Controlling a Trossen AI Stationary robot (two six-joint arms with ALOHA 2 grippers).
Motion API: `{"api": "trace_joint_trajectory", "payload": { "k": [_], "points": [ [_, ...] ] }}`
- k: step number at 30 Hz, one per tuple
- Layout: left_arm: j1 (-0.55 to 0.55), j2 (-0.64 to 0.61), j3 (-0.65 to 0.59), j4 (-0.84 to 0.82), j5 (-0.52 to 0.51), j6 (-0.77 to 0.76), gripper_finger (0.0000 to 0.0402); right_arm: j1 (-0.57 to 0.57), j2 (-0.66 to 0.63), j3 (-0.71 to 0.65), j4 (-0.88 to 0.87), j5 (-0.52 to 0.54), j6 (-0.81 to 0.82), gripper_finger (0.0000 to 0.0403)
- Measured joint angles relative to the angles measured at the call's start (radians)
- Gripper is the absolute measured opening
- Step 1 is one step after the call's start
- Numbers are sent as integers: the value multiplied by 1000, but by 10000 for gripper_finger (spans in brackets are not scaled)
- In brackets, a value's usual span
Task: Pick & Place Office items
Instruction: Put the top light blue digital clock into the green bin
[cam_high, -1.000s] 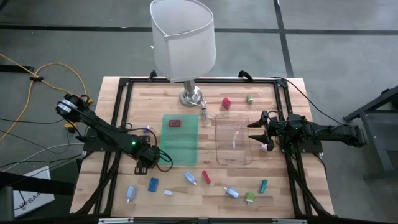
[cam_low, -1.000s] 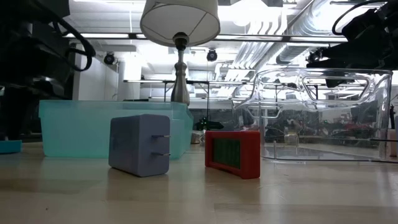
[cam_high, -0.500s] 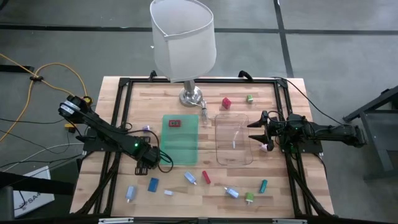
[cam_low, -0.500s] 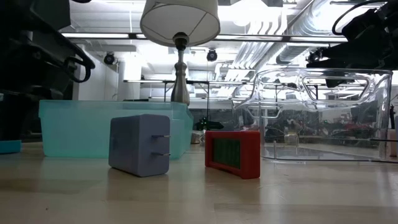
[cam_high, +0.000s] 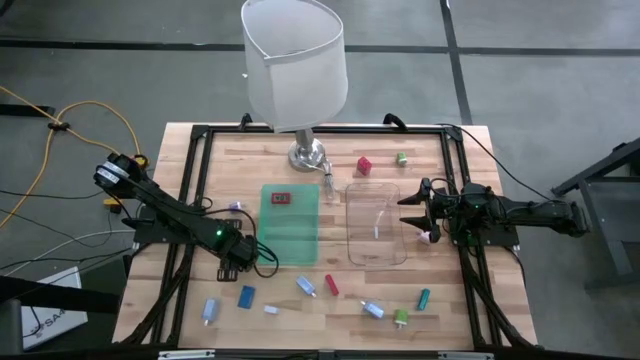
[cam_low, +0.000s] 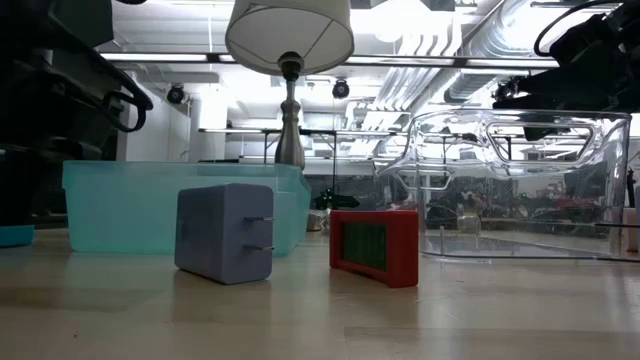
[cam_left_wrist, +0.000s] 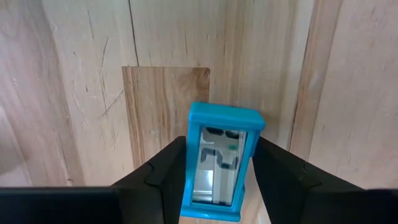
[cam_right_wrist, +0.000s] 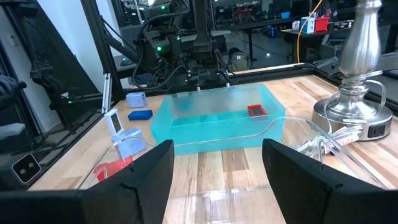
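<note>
Left end effector (cam_left_wrist: 217, 180): at the tabletop's (cam_high: 440, 320) 8 o'clock side, just off the green bin's (cam_high: 290, 235) near left corner; fingers (cam_left_wrist: 165, 171) narrowed against both long sides of a bright blue flat piece (cam_left_wrist: 221, 163).
Piece's long axis: runs straight out along the fingers, so the grip crosses its short width.
Lifted or not: cannot tell.
Bin from piece: toward 2 o'clock, near.
Nearer arm: left.
Right end effector (cam_high: 408, 212): at 3 o'clock beside the clear tray (cam_high: 375, 225), fingers spread wide, empty.
</note>
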Motion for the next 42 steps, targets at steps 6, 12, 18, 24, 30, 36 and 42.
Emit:
{"api": "trace_joint_trajectory", "payload": {
  "k": [6, 12, 18, 24, 30, 36, 42],
  "points": [
    [4, -3, 0, -6, 8, -4, 157, 0, 0, 0, 0, 0, 0, 232],
    [28, -55, 0, -55, 23, -11, 157, 0, 0, 0, 0, 0, 0, 232],
    [60, -176, 0, -107, 20, -11, 157, 0, 0, 0, 0, 0, 0, 232],
    [95, -348, 0, -131, 12, -11, 157, 0, 0, 0, 0, 0, 0, 232],
    [130, -521, 0, -129, -40, -10, 157, 0, 0, 0, 0, 0, 0, 232],
    [196, -586, 0, -20, -80, 63, 157, 0, 0, 0, 0, 0, 0, 232],
    [287, -524, 2, 141, -61, 181, 157, 0, 0, 0, 0, 0, 0, 232]
  ]
}}
